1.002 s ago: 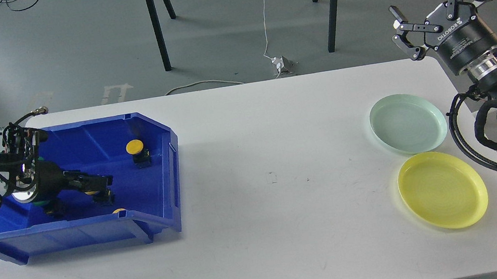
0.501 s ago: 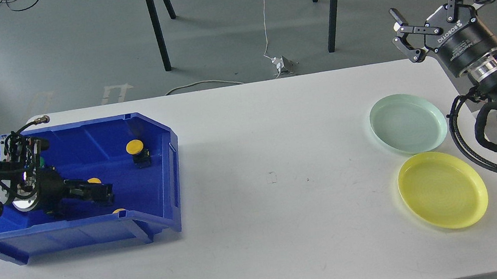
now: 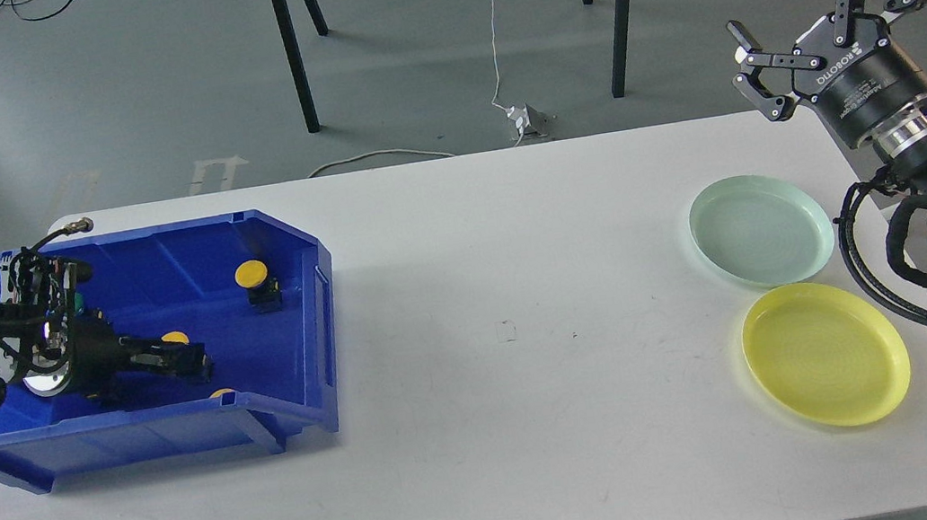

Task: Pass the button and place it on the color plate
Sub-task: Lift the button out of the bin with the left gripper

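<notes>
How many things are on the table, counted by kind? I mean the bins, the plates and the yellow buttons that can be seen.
Blue bin: 1
Plates: 2, green and yellow
Yellow buttons visible in the bin: 3, two partly hidden
Total: 6

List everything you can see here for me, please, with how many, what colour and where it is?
Open plastic storage bin: one, blue, left end of the table.
Round-capped push buttons: three showing, yellow caps, in the bin; one stands clear near the back, one is by the left pincer's tip, one peeks over the front wall.
Shallow round plastic plate: one, pale green, right end of the table.
Shallow round plastic plate: one, yellow, just in front of the green one.
Rectangular table: one, white.
Left pincer: black, reaching into the bin.
Right pincer: black, open, raised beyond the table's far right corner.
</notes>
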Robot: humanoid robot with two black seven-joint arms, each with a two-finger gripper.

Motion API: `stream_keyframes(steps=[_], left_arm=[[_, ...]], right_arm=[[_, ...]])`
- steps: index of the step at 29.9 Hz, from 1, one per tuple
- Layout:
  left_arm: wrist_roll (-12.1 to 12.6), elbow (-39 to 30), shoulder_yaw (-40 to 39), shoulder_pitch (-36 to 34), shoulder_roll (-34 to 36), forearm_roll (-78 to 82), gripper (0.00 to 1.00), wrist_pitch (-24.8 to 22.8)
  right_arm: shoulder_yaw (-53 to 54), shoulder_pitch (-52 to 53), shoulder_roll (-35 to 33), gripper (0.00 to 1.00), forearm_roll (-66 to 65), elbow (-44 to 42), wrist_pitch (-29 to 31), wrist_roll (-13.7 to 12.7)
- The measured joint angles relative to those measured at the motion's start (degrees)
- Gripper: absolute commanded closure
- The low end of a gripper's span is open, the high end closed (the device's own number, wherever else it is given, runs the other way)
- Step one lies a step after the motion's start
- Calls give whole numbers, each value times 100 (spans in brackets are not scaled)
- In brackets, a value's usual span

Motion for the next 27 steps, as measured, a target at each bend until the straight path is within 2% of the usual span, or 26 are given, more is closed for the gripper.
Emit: stream_keyframes(steps=[4,15,19,22,27], left_arm=[[0,0,0,0,0,4,84,0],[0,-64,-14,-75,43,-7,84,44],[0,-153,-36,-296,212,-42,84,33],[0,-718,-80,-566,575,-70,84,-15],[-2,-2531,-412,-1148,1699,-192,84,-379]], right_arm=[[5,-15,0,1,0,-8,0,0],[6,-51,0,1,0,-9,0,0],[60,-56,8,1,0,-22,0,0],[147,-38,16,1,-7,-131,0,0],[433,21,21,1,-8,-548,0,0]])
